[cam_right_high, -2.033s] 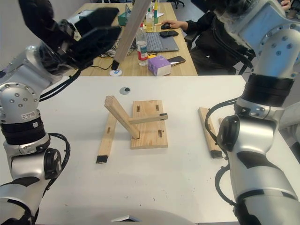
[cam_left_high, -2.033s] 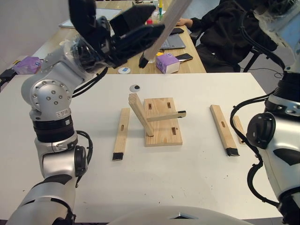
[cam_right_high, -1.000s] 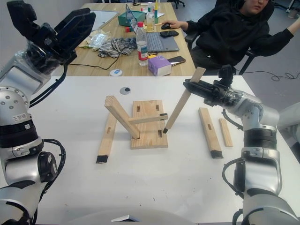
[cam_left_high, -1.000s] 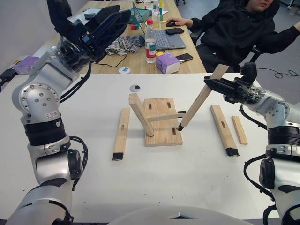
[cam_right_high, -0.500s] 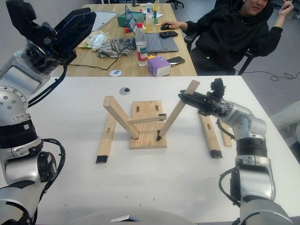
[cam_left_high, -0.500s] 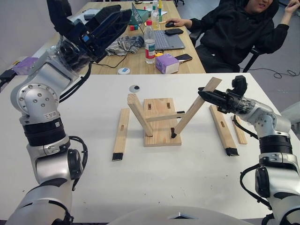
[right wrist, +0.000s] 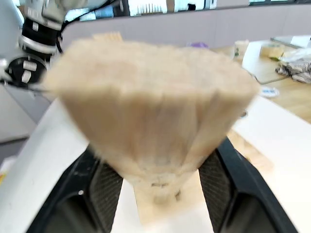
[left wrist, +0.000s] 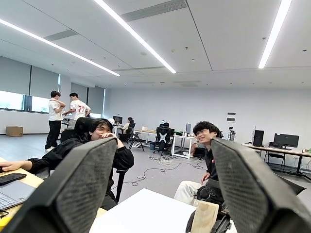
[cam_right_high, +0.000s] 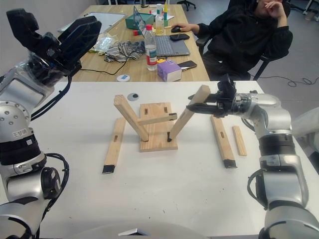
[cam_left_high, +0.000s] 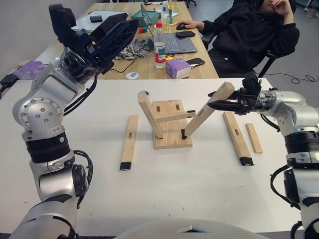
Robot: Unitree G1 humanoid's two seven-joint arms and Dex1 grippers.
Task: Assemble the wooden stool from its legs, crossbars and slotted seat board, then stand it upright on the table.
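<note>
Our right gripper [cam_left_high: 217,105] clamped on tilted leg [cam_left_high: 200,118], dark foot touching seat board [cam_left_high: 169,139], right side. We'd steer foot squarely into its slot, press without shoving board. Left gripper [cam_left_high: 108,34] apart, empty, raised.

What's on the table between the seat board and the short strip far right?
A long slotted wooden leg with a black tip, lying flat, touching neither; both eye views show it.

Pale seat board [cam_left_high: 172,135], white table [cam_left_high: 199,189]
</note>
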